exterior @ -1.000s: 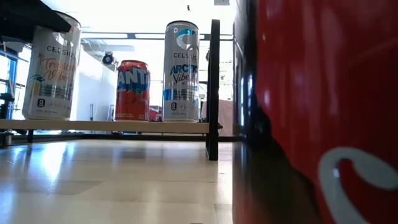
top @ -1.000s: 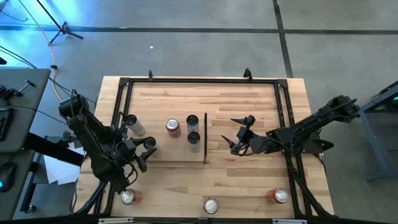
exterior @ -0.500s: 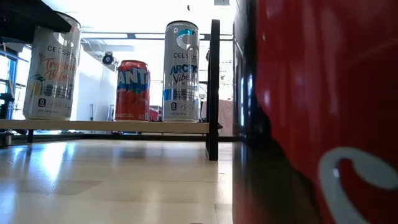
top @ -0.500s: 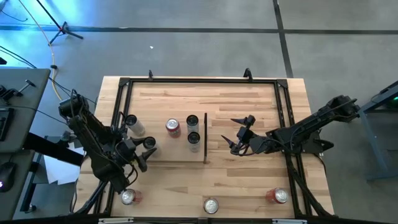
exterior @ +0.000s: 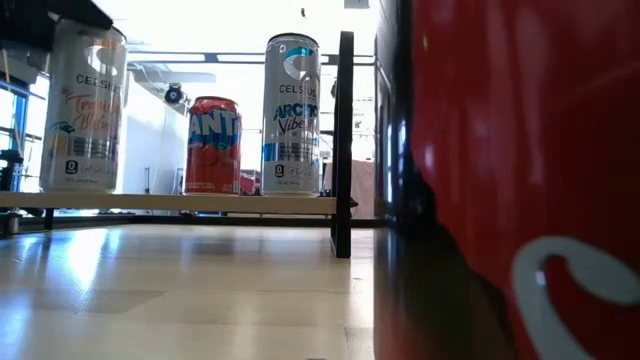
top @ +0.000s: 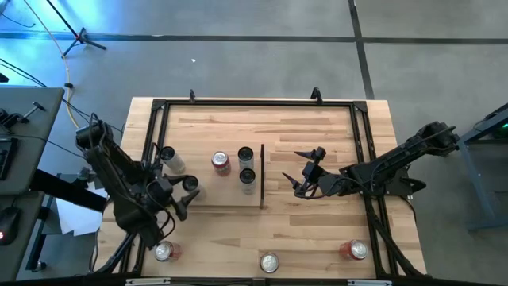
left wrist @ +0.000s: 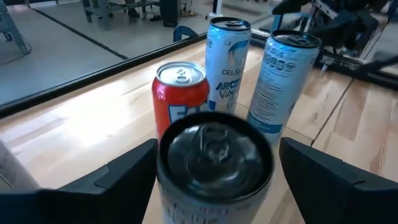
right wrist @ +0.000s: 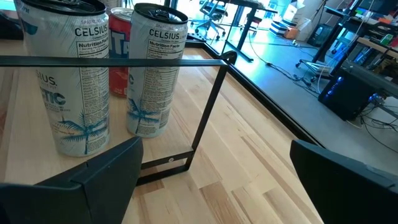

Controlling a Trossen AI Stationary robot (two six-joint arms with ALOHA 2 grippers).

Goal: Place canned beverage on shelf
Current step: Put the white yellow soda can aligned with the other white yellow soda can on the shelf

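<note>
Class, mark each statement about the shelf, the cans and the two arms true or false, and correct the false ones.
1. Five cans stand on the shelf. True.
2. The red can lies on its side. False: it stands upright.
3. Three cans stand along the table's near edge. True.
4. The right end effector grips a can. False: it is open and empty.
5. The left end effector is over the right half of the table. False: it is beside the shelf's leftmost can.

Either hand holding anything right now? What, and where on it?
Nothing looks held. The left hand is open, its fingers flanking the top of the white Celsius can without clamping it; the can stands on the shelf. The right hand is open and empty.
</note>
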